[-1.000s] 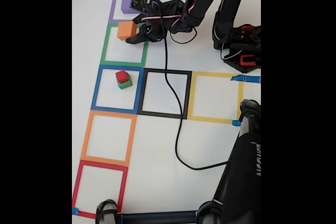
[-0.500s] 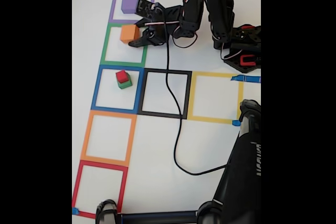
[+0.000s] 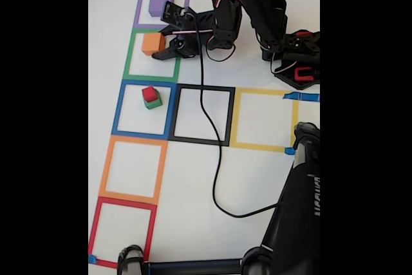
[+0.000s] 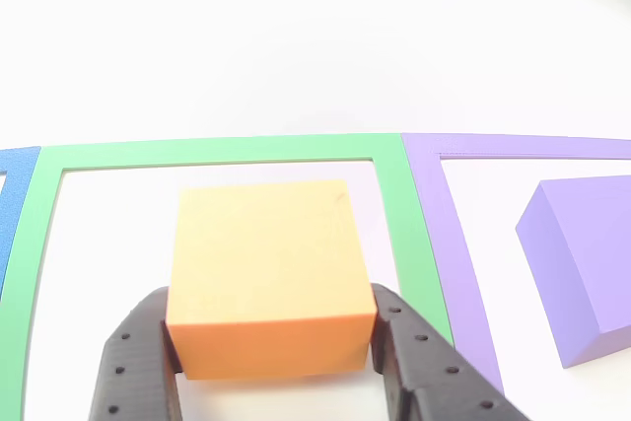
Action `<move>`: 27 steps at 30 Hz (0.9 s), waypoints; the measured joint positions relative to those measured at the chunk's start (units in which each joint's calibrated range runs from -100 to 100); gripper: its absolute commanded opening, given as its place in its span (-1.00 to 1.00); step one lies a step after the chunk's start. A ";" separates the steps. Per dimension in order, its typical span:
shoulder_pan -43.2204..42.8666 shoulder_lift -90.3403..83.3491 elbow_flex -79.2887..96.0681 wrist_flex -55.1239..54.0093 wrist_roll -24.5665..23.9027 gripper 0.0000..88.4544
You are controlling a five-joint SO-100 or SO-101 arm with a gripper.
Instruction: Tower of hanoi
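The orange block (image 3: 153, 43) is inside the green tape square (image 3: 131, 56). My gripper (image 3: 159, 46) reaches it from the right and is shut on it. In the other view both black fingers (image 4: 138, 357) press the sides of the orange block (image 4: 266, 273). Whether the block rests on the table or hangs just above it, I cannot tell. The purple block (image 3: 160, 3) lies in the purple tape square (image 3: 138, 6), right of the orange one in the other view (image 4: 582, 263). The red block (image 3: 149, 93) sits on top of the green block (image 3: 154, 103) in the blue tape square (image 3: 120, 107).
Black (image 3: 229, 115), yellow (image 3: 235, 119), orange (image 3: 104, 165) and red (image 3: 93, 227) tape squares mark the white table. The arm's base (image 3: 297, 62) stands at the upper right. A black cable (image 3: 215, 165) trails across the black square. A dark stand (image 3: 299, 210) fills the lower right.
The arm's upper links have folded over to the left. The gripper and the orange block have shifted slightly down and left in the fixed view, staying within the green square.
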 measured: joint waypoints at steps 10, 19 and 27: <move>0.00 0.08 1.15 -0.48 0.00 -0.64; -0.70 0.08 3.45 -2.10 0.00 -0.61; -0.47 0.08 3.45 -2.26 0.00 -0.54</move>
